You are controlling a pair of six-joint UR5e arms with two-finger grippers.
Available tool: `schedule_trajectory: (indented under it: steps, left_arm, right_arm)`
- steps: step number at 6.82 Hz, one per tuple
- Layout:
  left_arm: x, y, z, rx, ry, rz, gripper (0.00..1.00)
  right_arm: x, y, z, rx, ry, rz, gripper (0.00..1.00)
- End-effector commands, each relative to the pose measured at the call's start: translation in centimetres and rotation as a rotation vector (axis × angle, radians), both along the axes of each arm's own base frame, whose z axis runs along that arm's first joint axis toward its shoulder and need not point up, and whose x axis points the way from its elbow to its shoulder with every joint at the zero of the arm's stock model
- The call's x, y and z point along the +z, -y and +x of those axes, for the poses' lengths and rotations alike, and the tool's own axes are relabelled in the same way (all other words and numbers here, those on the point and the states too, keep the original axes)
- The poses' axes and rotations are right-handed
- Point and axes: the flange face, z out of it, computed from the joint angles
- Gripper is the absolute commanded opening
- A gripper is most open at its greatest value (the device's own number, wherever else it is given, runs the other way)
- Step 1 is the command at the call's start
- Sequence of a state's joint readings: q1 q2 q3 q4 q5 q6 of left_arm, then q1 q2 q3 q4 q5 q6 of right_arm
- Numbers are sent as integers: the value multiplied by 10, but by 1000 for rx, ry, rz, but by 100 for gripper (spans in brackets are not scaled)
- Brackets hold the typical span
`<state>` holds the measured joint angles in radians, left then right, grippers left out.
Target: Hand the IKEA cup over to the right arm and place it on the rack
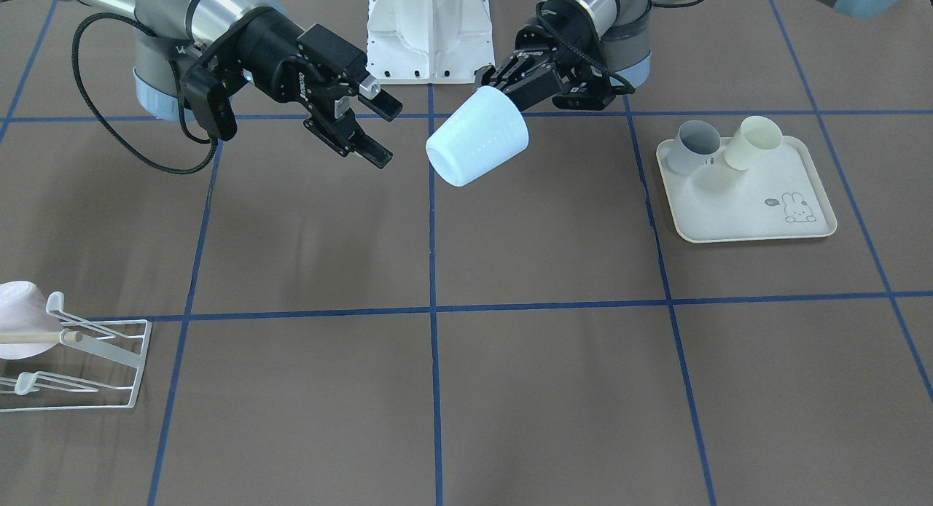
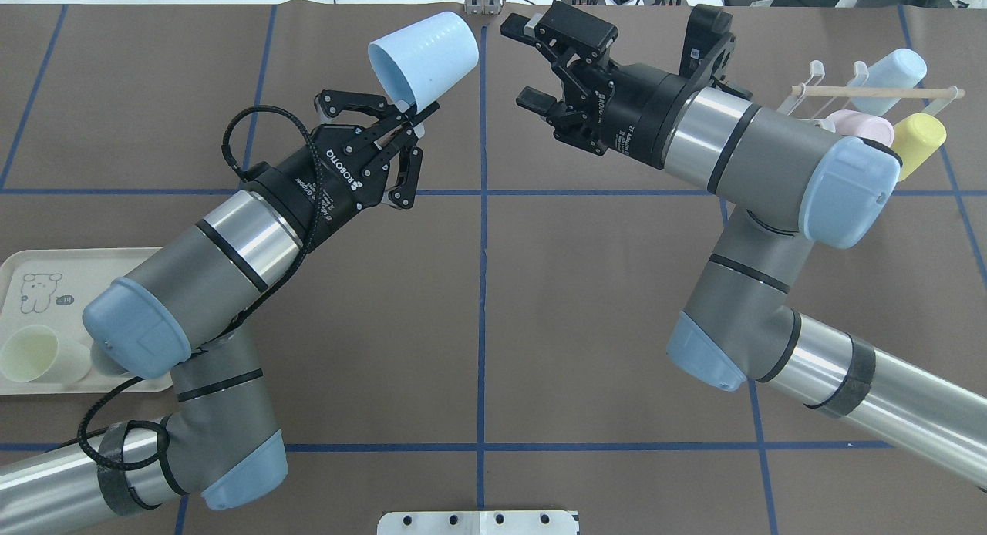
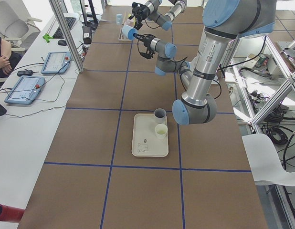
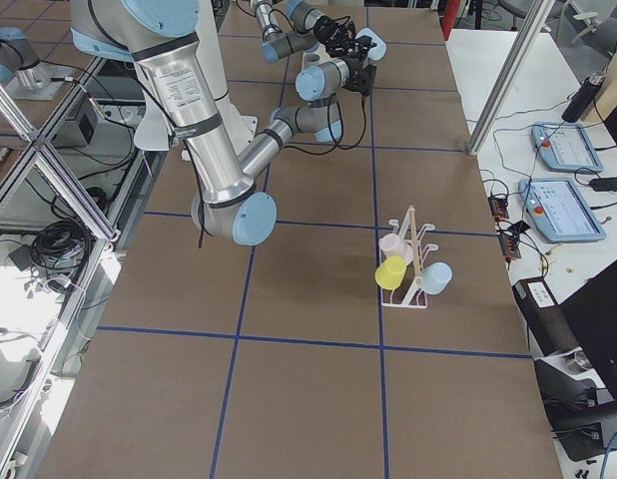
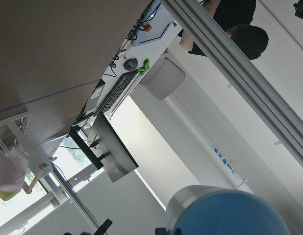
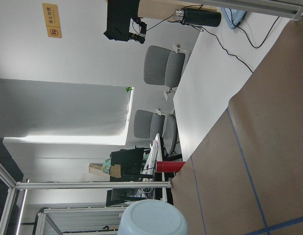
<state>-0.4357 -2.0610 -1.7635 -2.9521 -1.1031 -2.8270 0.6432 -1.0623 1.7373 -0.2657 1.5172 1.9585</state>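
Reaching up at a slant, the left arm [image 2: 231,242] holds the light blue cup [image 2: 424,49] in the air, while the right arm [image 2: 771,157] stretches in from the cup's other side, its wrist aimed at the cup. The cream tray [image 1: 751,222] lies well apart from the cup on the left arm's side, carrying a grey cup [image 1: 692,145] and a pale yellow cup [image 1: 758,141]. The white wire rack [image 1: 109,345] stands well apart from the cup on the right arm's side, with a pink cup [image 2: 856,122], a yellow cup [image 2: 921,138] and a second blue cup [image 2: 898,65] hung on it. The left gripper [image 2: 416,112] pinches the tilted cup at its rim. The right gripper [image 2: 528,63], fingers spread wide, hangs just beside the cup's base, not touching it.
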Motion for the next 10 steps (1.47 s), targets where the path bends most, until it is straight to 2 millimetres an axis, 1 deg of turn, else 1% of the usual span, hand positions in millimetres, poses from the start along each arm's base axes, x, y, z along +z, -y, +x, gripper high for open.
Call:
schedule_trajectory:
  steps: [1, 2, 3, 4, 6, 10]
  left_arm:
    - [-10, -3, 12, 11, 7, 2, 0]
    - [-15, -3, 17, 7, 15, 12, 0]
    - [-18, -8, 25, 9, 35, 27, 0]
    - [-19, -10, 28, 10, 41, 31, 0]
    - [-22, -12, 28, 5, 32, 30, 0]
    - [-29, -17, 32, 8, 26, 36, 0]
  right_arm:
    - [1, -2, -5, -6, -6, 2, 100]
    - [0, -3, -5, -7, -4, 3, 100]
    - [-1, -3, -5, -6, -3, 4, 100]
    - [-4, -3, -6, -7, 3, 6, 100]
    - [-5, -9, -13, -1, 13, -2, 100]
    - [-9, -10, -15, -5, 17, 0, 100]
